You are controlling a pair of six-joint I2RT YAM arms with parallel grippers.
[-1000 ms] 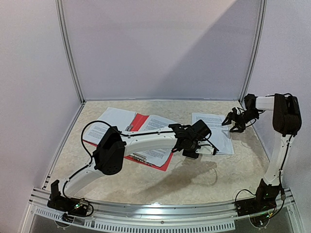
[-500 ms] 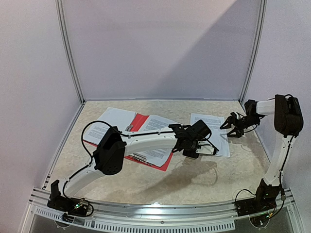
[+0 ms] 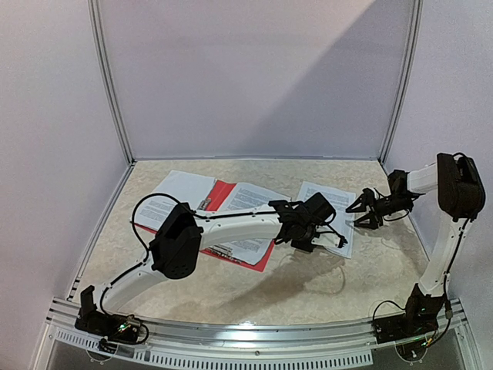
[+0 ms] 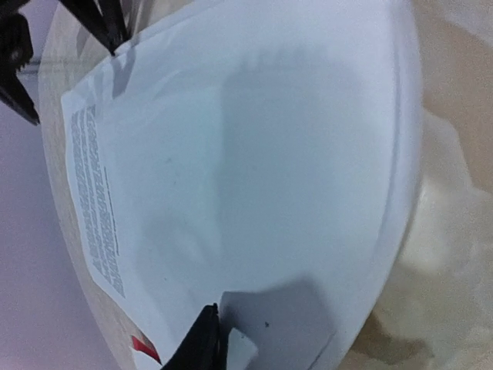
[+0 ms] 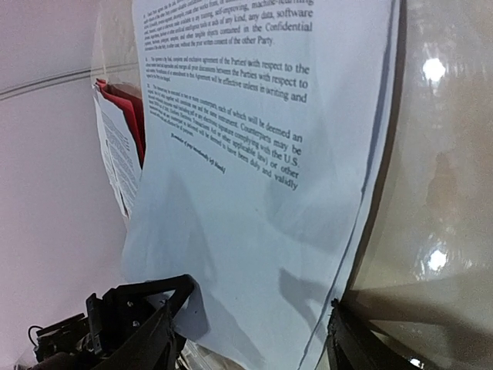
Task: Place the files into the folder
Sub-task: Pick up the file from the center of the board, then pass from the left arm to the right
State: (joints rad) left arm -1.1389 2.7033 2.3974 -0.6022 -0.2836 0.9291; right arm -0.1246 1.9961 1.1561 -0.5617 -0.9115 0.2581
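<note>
Right of the folder (image 3: 222,193), one file (image 3: 331,202) is pinched by the left tool (image 3: 327,240), apparently for dragging over; the right tool (image 3: 360,216) is held spread alongside.

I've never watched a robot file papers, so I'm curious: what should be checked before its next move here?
1. Folder lies open on the table: ok.
2. Loose sheet is within reach, on the table to the right of the folder: ok.
3. Left gripper has a grip on the sheet: cannot tell. Only one finger shows, at the sheet's edge.
4. Right gripper is open at the sheet's right side, with its fingers wide apart: ok.
5. Space above the folder is free: not ok. The left arm stretches across it.
</note>
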